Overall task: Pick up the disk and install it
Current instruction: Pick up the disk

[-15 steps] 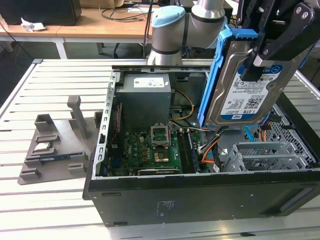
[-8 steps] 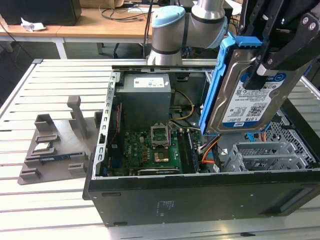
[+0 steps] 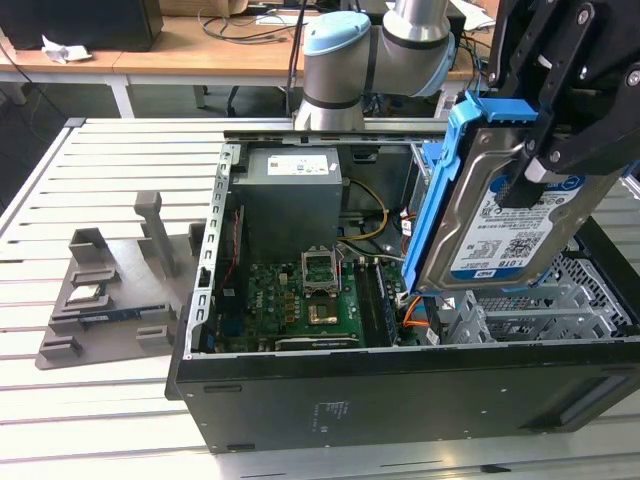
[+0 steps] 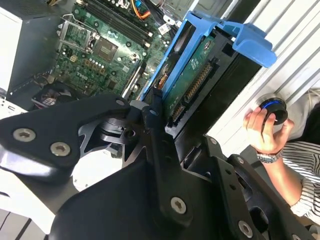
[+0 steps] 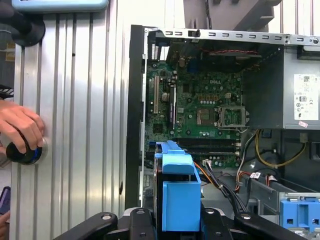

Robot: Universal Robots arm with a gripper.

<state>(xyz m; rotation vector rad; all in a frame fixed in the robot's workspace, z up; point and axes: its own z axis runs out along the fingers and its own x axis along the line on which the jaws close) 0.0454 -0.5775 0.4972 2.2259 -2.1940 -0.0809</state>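
Your claw (image 3: 530,170) was clamped on the disk (image 3: 495,225), holding it tilted above the drive cage (image 3: 565,300) on the exterior view's right of the open case (image 3: 400,400): pickup done, installing not yet.

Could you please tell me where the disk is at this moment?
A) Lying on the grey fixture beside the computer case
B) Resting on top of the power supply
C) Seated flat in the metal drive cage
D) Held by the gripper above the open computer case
D: in the exterior view the gripper is shut on the disk, which hangs tilted over the open computer case.
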